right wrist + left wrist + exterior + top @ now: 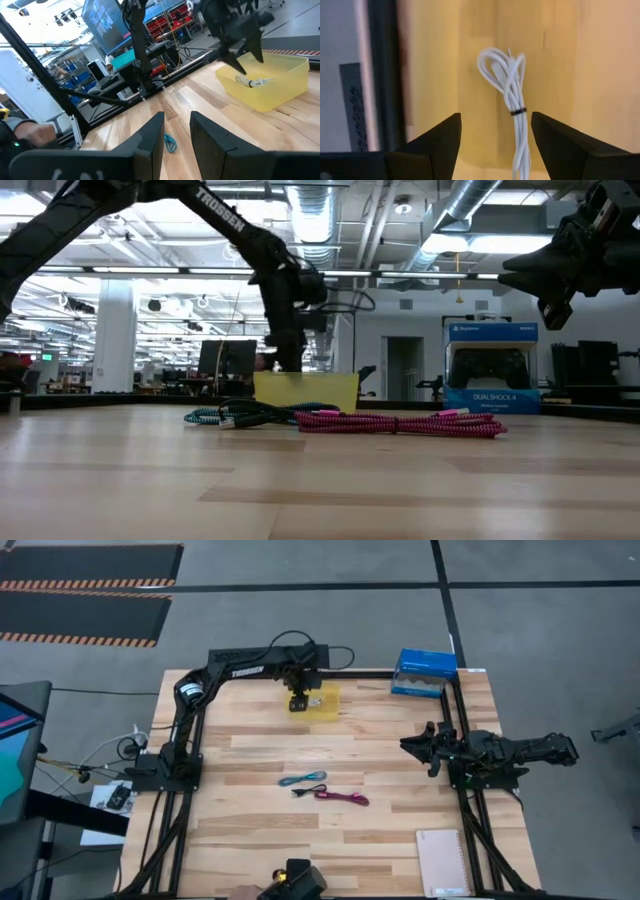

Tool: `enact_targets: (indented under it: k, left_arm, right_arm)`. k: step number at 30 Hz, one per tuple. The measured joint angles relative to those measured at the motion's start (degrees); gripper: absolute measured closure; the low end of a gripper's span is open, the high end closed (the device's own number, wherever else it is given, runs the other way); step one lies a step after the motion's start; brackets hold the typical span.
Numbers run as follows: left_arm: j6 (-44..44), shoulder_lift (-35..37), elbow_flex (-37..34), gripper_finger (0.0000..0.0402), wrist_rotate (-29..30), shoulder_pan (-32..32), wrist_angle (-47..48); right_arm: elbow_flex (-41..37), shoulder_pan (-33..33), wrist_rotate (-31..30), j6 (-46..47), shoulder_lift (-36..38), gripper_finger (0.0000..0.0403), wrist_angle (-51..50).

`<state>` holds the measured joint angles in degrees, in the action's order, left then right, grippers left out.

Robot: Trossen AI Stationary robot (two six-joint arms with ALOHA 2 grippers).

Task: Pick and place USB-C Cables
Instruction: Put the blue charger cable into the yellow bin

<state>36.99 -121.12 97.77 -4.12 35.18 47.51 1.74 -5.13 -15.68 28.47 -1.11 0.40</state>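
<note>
Three cables left on table [400, 850], wood planks: teal cable [303, 778], black cable [305, 790], magenta cable [343, 797], braided, tangled close.
Bin: yellow bin [322, 700], translucent plastic, w/ white cable [511, 105] inside.
Left gripper [495, 137]: spread above bin.
Right gripper [175, 130]: spread, idle at right.
Risk: tangle drags neighbour.

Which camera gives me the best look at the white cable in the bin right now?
The left wrist view: the white cable lies on the yellow bin floor, framed by the open left gripper. The right wrist view shows it small inside the bin. The high view partly hides it under the arm; the low view shows only the bin wall.
</note>
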Motion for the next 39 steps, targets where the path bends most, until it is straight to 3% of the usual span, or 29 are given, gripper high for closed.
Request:
enact_targets:
  k: [9, 16, 23, 26, 32, 39]
  left_arm:
    - [-2.8, 0.1, 12.4, 0.0173, -2.2, -0.4, 13.9]
    - [-6.6, 2.7, 22.2, 0.0173, -11.5, -0.9, 22.4]
    - [-10.4, 12.2, 21.8, 0.0173, -22.4, -3.8, 22.1]
    - [-11.3, 16.8, 19.7, 0.0173, -21.5, -7.5, 22.2]
    - [-7.0, 21.8, 16.1, 0.0173, -14.7, -15.9, 18.0]
    - [-7.7, 21.9, 11.8, 0.0173, -22.4, -22.3, 17.4]
  right_arm:
    - [0.0, 0.0, 0.1, 0.0, 0.0, 0.0284, 0.0]
    - [0.0, 0.0, 0.1, 1.6, 0.0, 0.0284, 0.2]
    - [0.0, -1.2, 3.9, 3.9, 0.0, 0.0284, -0.3]
    - [-0.1, -2.2, 7.3, 4.6, 0.0, 0.0284, -0.3]
    - [-0.2, -4.1, 7.6, 13.4, 0.0, 0.0284, 0.6]
    - [-0.2, -6.1, 3.5, 10.4, 0.0, 0.0284, 4.9]
